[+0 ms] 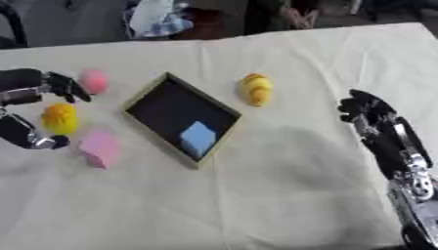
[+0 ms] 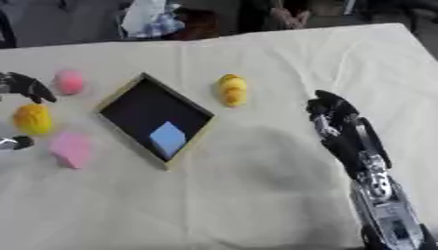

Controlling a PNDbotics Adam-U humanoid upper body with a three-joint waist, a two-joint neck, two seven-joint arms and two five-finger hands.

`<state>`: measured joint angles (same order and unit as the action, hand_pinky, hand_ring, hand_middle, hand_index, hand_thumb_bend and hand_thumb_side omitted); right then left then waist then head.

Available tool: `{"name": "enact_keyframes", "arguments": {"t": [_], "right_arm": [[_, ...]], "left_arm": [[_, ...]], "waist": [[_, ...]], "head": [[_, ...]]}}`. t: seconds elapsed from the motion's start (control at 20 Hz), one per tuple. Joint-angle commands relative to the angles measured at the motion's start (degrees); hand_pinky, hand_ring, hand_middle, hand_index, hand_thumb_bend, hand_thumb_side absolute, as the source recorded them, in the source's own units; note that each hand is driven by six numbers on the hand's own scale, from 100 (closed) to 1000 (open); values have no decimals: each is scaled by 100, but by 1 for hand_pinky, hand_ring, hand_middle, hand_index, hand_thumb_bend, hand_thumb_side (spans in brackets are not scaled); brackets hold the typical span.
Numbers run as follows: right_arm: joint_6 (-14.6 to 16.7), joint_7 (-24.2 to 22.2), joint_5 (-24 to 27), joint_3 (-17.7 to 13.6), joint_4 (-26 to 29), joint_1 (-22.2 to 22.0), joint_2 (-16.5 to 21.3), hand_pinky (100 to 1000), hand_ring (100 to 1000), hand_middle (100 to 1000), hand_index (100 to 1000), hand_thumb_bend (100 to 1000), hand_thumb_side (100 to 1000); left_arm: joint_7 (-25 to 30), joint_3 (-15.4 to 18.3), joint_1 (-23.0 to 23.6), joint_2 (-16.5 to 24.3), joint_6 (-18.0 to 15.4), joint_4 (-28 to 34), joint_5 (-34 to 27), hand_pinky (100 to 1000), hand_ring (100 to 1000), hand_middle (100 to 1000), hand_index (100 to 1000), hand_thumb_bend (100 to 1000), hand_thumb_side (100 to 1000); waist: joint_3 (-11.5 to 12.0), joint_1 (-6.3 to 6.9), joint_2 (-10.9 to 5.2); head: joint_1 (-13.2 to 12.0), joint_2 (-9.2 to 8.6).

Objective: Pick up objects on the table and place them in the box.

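**Left hand spread around the yellow ball, right hand idling**

The left hand (image 1: 38, 105) is reaching in from the left edge of the bench (image 1: 282, 195), its fingers (image 1: 67, 87) and thumb (image 1: 38, 141) spread wide on either side of a yellow ball (image 1: 60, 118). The fingers are sitting above the ball and the thumb below it; whether either is touching the ball cannot be told, and nothing is being gripped. A pink ball (image 1: 92, 80) is lying just beside the fingertips, on their far side. A pink block (image 1: 100, 148) is resting just to the right of the thumb, near the yellow ball.

Further right, the box (image 1: 137, 100) is sitting askew on the cream cloth, dark inside, with a light blue block (image 1: 198, 138) lying in its near corner. Beyond the box, a yellow-orange rounded object (image 1: 255, 89) is lying on the cloth, apart from the box.

The right hand (image 2: 329, 114) is hovering over the right side of the bench, fingers loosely bent, holding nothing, well apart from every object.
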<state>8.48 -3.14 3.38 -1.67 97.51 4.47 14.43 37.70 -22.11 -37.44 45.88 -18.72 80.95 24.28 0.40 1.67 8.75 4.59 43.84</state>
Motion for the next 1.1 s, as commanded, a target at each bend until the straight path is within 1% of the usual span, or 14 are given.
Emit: {"name": "enact_keyframes", "arguments": {"t": [0.05, 0.3, 0.55, 0.85, 1.1], "right_arm": [[17, -24, 5, 1, 72, 30, 84, 795, 792, 725, 851, 100, 492], [16, -23, 6, 0, 67, 25, 80, 794, 793, 725, 851, 100, 492], [15, -26, 9, -1, 66, 23, 68, 794, 795, 725, 851, 100, 492], [15, -29, 14, 0, 63, 19, 62, 794, 796, 725, 852, 100, 493], [17, -32, 18, 1, 62, 19, 57, 794, 797, 725, 852, 100, 493]], "left_arm": [[112, -56, -152, -11, -122, -131, 107, 812, 766, 789, 871, 423, 145], [192, -164, -194, -174, -283, -317, 345, 809, 767, 792, 871, 433, 137], [210, -235, -228, -325, -409, -536, 514, 801, 769, 794, 871, 421, 125], [86, -231, -263, -459, -459, -731, 657, 803, 775, 804, 879, 413, 128], [98, -234, -295, -567, -494, -893, 801, 802, 774, 800, 876, 412, 130]], "waist": [[-8, 11, -157], [-15, 11, -156], [-24, 10, -159], [-31, 0, -160], [-32, -13, -157]], "head": [[12, 28], [15, 28], [16, 28], [13, 28], [19, 28]]}}
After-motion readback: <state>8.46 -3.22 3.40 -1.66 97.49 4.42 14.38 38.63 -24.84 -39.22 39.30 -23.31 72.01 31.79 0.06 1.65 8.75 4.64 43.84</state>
